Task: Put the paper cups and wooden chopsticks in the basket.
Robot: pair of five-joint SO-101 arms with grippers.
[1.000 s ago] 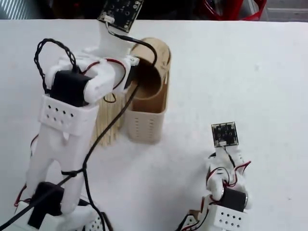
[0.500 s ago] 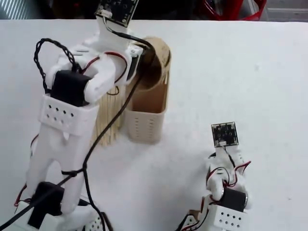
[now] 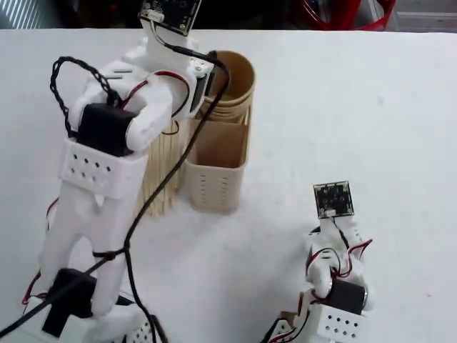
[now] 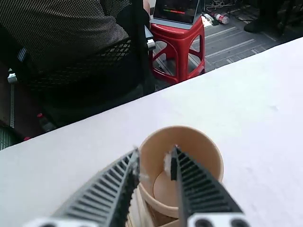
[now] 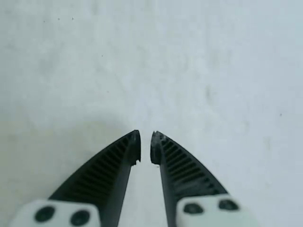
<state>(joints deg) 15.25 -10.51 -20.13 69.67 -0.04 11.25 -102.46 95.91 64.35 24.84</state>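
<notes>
two grippers noted. left gripper [image 4: 155, 161] sits over the cups [image 4: 199, 142], jaws spread and astride the near rim: one jaw outside the wall, the other inside the mouth, with a strip of inner wall showing between them. the outer jaw looks to touch the rim; the inner one stands off it. in the high view the cups [image 3: 235, 75] stand nested and upright in the far end of the basket [image 3: 214, 187], mouth up. chopsticks [image 3: 163, 179] lie in a bundle just beside the basket's wall, partly under the left arm; whether they sit in a compartment cannot be told. right gripper [image 5: 146, 146] is well apart from the basket, over bare table [image 3: 357, 107], jaws pressed nearly together, nothing between them.
</notes>
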